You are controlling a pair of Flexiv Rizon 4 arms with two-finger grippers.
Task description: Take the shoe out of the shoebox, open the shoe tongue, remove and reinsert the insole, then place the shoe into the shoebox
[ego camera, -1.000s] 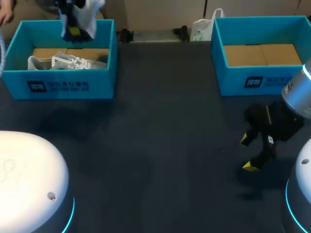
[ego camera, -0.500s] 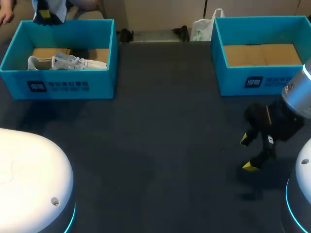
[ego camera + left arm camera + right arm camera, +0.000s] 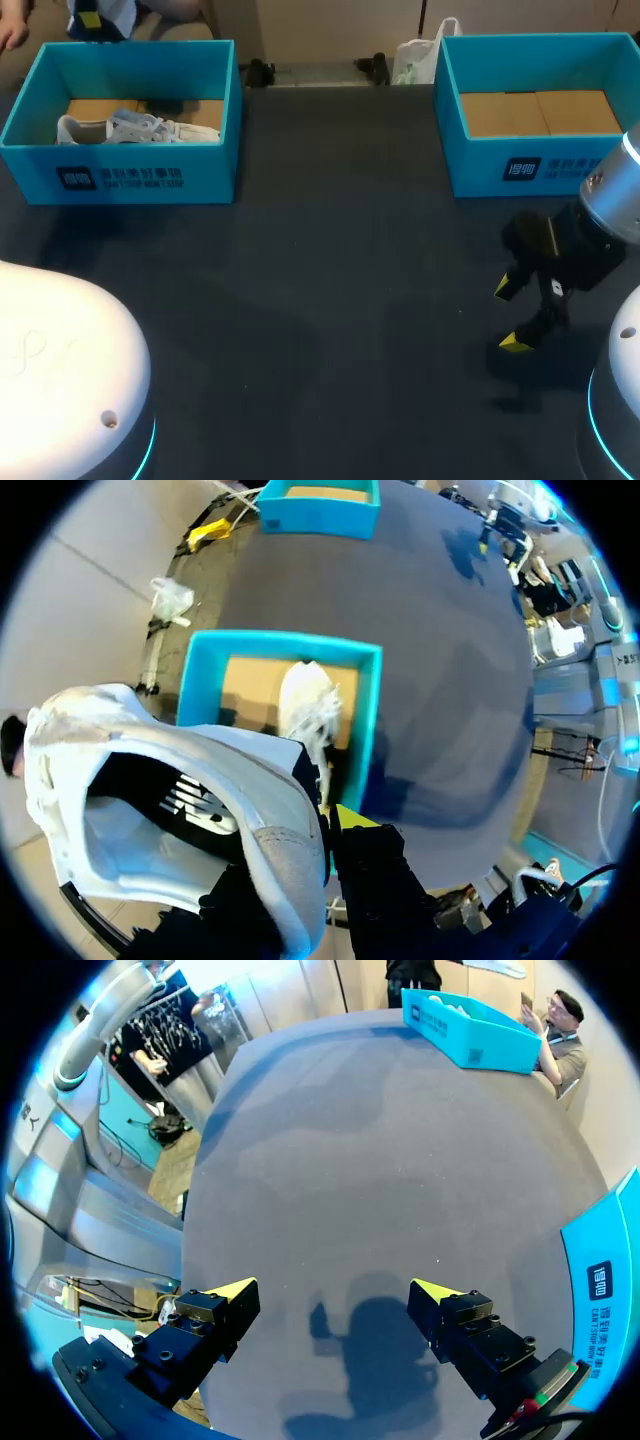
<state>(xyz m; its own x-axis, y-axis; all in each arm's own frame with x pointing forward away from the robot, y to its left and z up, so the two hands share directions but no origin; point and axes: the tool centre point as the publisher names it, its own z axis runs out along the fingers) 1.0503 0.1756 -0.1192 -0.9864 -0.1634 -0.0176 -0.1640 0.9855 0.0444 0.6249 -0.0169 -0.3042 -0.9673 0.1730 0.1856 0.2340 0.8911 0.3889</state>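
A white shoe [image 3: 180, 810] is gripped by the left claw [image 3: 325, 842], with its side wall pinched between the fingers. It is held in the air by the back of the left shoebox [image 3: 367, 725]. A second shoe [image 3: 305, 705] is seen lying inside that box. The right claw [image 3: 509, 315] is spread wide with nothing held. It is kept low over the table [image 3: 330, 280], near the other shoebox [image 3: 480, 160].

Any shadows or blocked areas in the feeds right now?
Head view: the right gripper throws a soft shadow on the table beside it; a white arm base covers the near left corner. Right wrist view: a dark shadow lies on the table between the open fingers. Left wrist view: the held shoe blocks part of the shoebox.
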